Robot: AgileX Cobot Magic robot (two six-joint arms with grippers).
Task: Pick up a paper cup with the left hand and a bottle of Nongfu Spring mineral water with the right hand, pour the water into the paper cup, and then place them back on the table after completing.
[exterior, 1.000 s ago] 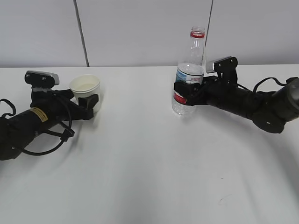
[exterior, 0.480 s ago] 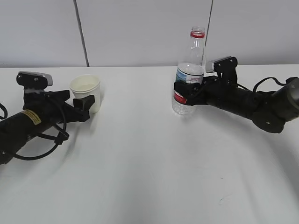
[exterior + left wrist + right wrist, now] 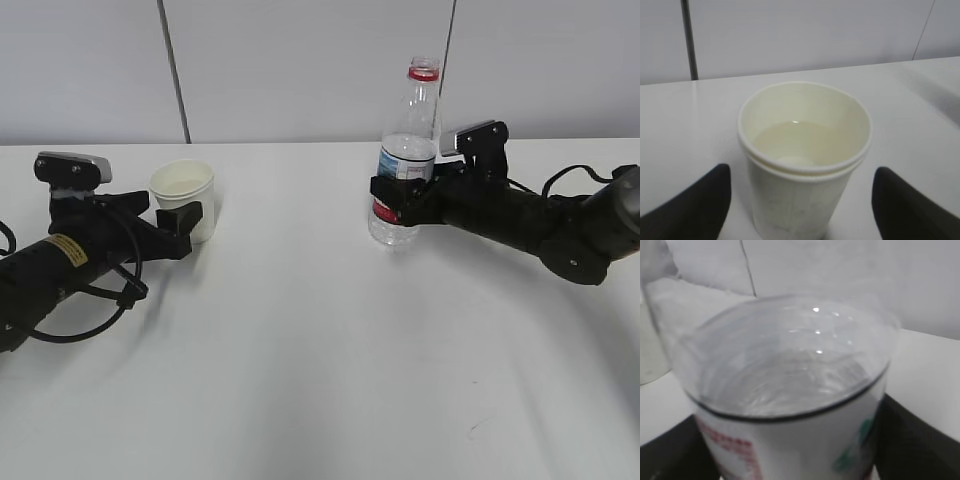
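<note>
White table (image 3: 300, 380); left claw (image 3: 800, 200) wide apart beside paper cup (image 3: 804, 155).

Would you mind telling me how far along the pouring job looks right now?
The pour looks done: the paper cup holds liquid and stands on the table, with the left gripper open and clear of it. The uncapped water bottle stands upright between the right gripper's fingers. Left: withdrawing the right arm.

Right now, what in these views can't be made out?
- Right pincer, exterior view: the bottle hides one finger, so contact is unclear.
- Bottle, right wrist view: too close and blurred; neck cut off, label unreadable.
- Paper cup, left wrist view: base cut off by the bottom edge.
</note>
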